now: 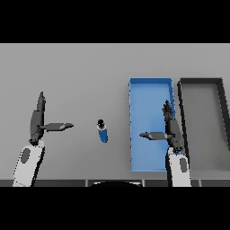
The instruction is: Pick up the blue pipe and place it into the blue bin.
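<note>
The blue pipe [103, 132], short with a dark cap at its far end, lies on the grey table between the two hands. The blue bin [141, 94], a long shallow tray, sits to the pipe's right. My right hand [171, 127] hovers over the bin's right half, fingers straight and thumb pointing left, holding nothing. My left hand [37, 121] is at the left of the table, open, fingers pointing away and thumb stretched toward the pipe, a clear gap away from it.
A dark-rimmed grey bin [222, 117] stands right beside the blue bin, at the right edge of view. The grey table [76, 72] stretches behind and left of the pipe.
</note>
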